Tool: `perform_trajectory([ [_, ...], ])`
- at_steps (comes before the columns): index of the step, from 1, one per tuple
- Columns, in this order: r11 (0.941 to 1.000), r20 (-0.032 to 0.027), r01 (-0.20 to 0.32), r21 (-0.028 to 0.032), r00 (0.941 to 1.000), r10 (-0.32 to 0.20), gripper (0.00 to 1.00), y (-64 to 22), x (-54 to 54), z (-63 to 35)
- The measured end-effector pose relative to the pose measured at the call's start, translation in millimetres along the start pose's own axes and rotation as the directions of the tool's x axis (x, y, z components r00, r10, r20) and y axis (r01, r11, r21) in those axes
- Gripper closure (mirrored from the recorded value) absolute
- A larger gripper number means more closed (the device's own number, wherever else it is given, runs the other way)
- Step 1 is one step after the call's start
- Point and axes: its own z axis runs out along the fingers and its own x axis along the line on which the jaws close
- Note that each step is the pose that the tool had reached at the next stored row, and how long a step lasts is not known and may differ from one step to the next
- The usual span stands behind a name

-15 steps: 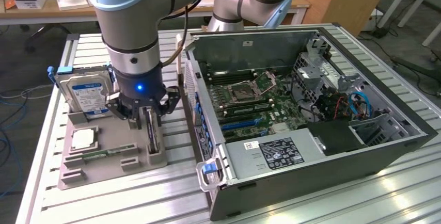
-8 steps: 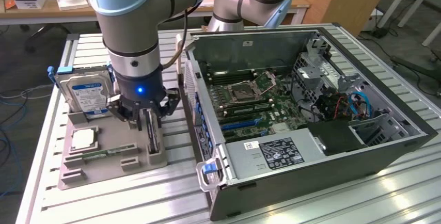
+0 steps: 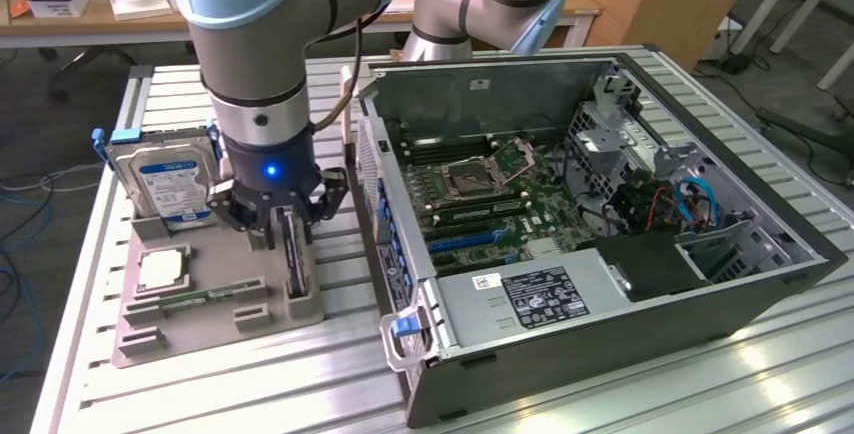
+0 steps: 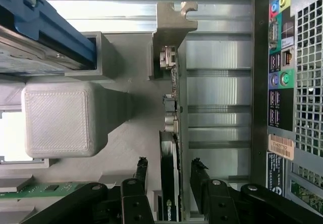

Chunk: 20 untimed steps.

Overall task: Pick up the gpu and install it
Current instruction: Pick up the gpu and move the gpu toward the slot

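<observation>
Broadly, a slatted metal counter (image 3: pixel 747 374) carries an open computer case (image 3: pixel 601 354) toward the exterior view's right, its motherboard exposed. Just beside the case, to the exterior view's left, sits a grey holder (image 3: pixel 174 329), and the robot arm (image 3: pixel 260 44) reaches down over it. A silver hard drive (image 3: pixel 167 184) with a blue label stands upright at the holder's far end. The gpu (image 4: pixel 170 178) stands on edge in a slot on the holder's case-facing side, silver bracket at one end. The claw (image 4: pixel 169 162) hangs low over the card, spread wide, with one of its fingers (image 4: pixel 202 176) on each side. They seem to stand just clear of the card's faces, though I cannot be sure from this angle.
</observation>
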Motion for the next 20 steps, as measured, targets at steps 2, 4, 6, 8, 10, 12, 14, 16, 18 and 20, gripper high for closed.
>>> perform_trajectory([
  [2,1.0,-0.0001,0.0,0.0,1.0,0.0,0.53,0.1,0.0,2.0],
  [4,1.0,-0.0003,0.0,0.0002,1.0,0.0,0.53,0.1,0.2,3.4],
  [6,1.0,-0.0004,0.0,0.0003,1.0,0.0,0.53,0.1,0.2,3.5],
  [8,1.0,-0.0002,0.0,0.0001,1.0,0.0,0.53,0.1,0.1,3.6],
  [10,1.0,-0.0001,0.0,0.0,1.0,0.0,0.53,0.1,0.1,3.7],
  [12,1.0,-0.0001,0.0,0.0001,1.0,0.0,0.53,0.1,0.1,3.7],
  [14,1.0,-0.0001,0.0,0.0001,1.0,0.0,0.54,0.1,0.1,3.7],
  [16,1.0,-0.0001,0.0,0.0001,1.0,0.0,0.61,0.1,0.1,3.7],
  [18,1.0,-0.0002,0.0,0.0001,1.0,0.0,0.61,0.1,0.1,3.6],
  [20,1.0,-0.0001,0.0,0.0001,1.0,0.0,0.63,0.1,0.1,3.7],
])
